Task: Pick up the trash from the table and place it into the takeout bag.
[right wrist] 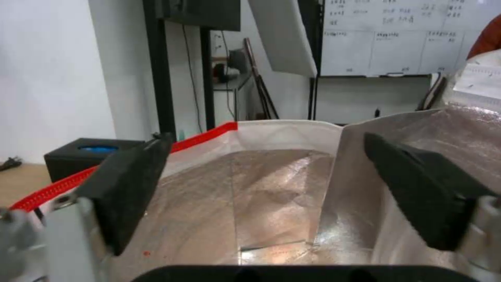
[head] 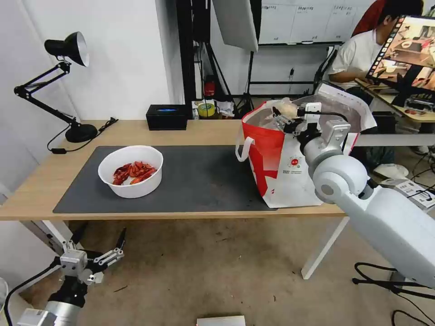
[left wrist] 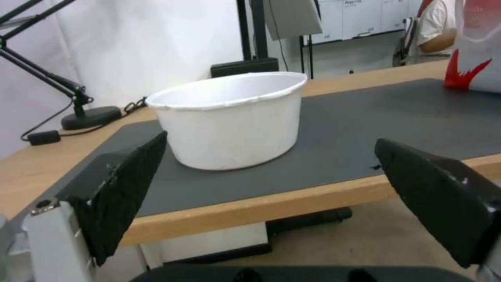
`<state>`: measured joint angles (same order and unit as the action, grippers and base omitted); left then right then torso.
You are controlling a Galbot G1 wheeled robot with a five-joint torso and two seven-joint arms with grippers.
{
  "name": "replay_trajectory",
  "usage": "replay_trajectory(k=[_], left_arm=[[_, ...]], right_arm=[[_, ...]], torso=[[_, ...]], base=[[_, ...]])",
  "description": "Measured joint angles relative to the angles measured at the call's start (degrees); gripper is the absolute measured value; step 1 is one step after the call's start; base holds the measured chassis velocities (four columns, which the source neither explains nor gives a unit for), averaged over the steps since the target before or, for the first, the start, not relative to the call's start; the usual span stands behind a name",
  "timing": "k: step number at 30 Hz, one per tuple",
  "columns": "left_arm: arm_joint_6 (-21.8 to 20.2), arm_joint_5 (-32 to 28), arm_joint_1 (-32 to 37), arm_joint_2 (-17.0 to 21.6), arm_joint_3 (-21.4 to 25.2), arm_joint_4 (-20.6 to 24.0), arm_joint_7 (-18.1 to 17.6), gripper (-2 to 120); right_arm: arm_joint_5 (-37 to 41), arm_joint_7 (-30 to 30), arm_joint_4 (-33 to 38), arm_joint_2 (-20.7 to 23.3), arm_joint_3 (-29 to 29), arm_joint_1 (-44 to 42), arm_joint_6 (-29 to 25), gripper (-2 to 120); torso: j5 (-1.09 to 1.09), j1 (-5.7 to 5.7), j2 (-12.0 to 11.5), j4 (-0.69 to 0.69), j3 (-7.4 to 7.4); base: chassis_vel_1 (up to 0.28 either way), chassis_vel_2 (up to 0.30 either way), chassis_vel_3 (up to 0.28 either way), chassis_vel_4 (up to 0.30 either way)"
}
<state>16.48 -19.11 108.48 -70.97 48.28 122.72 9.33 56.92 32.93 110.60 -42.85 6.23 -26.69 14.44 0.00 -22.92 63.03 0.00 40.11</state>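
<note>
A white round bowl [head: 130, 171] holding red crayfish shells stands on the left part of the dark grey mat [head: 204, 181] on the light-wood table [head: 41, 181]. The left wrist view shows the bowl [left wrist: 232, 121] from the side, just past the table's front edge [left wrist: 250, 207]. My left gripper [head: 102, 232] is held open just above the height of that edge, in front of the bowl, its fingers [left wrist: 130, 184] spread wide. The red-and-white takeout bag [head: 276, 167] stands open at the table's right end. My right gripper [head: 283, 120] is open over its mouth, above the foil lining [right wrist: 271, 184], holding nothing.
A black desk lamp [head: 68, 50] stands at the back left corner with its cord on the wood. A black box [head: 166, 117] sits at the back edge. Cables [head: 389, 280] lie on the floor at right. A person sits behind the bag at another desk.
</note>
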Motion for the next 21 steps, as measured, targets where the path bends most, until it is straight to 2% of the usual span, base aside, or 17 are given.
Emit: replay_trajectory(k=[11, 15, 21], left_arm=[[-0.32, 0.01, -0.47, 0.42, -0.24, -0.26, -0.04, 100], [-0.57, -0.06, -0.82, 0.61, -0.38, -0.22, -0.06, 100], [-0.71, -0.20, -1.24, 0.91, -0.63, -0.47, -0.12, 100]], right_arm=[[0.02, -0.59, -0.41, -0.63, 0.33, 0.10, -0.30, 100], [0.02, -1.27, 1.05, -0.70, -0.13, -0.53, -3.91, 100], [-0.13, -3.90, 8.50, 1.03, -3.30, -6.48, -8.46, 100]], torso=[[0.00, 0.00, 0.00, 0.00, 0.00], [0.00, 0.00, 0.00, 0.00, 0.00], [0.00, 0.00, 0.00, 0.00, 0.00]], base=[[0.000, 0.000, 0.000, 0.000], [0.000, 0.000, 0.000, 0.000], [0.000, 0.000, 0.000, 0.000]])
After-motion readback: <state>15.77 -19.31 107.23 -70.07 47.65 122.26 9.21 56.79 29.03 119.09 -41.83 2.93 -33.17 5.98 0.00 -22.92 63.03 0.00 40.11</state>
